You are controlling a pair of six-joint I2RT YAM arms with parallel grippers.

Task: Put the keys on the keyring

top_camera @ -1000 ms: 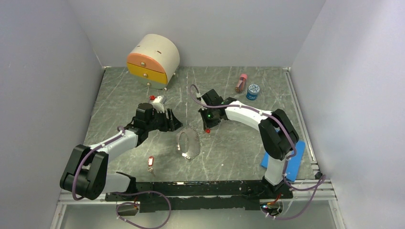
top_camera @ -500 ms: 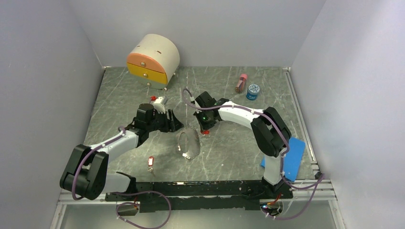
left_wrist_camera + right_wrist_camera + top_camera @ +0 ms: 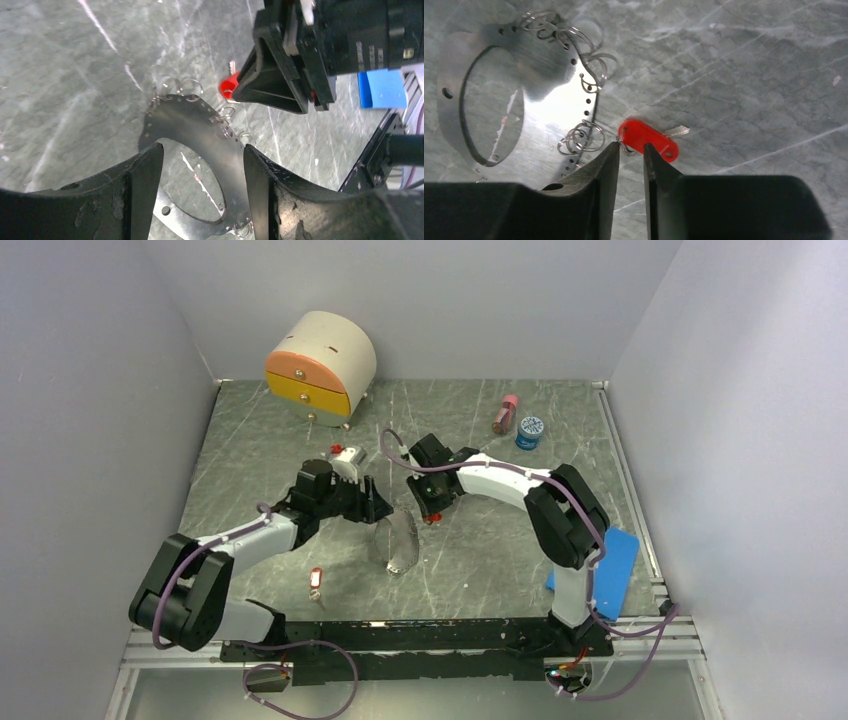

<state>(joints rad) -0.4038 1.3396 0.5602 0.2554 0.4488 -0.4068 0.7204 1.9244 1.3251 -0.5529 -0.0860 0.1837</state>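
Top external: loose key on counter, front-left, apart from the rest. Next, left gripper spread wide, straddling keyring mid-counter, contact unclear. At right, right gripper opening at red-tagged key, just beside keyring's rim.

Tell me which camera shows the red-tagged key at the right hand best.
The right wrist view: the key lies in full view on the table, red tag and metal tip, just past the right hand. The left wrist view shows only a red corner behind that hand; the top view, a red speck.
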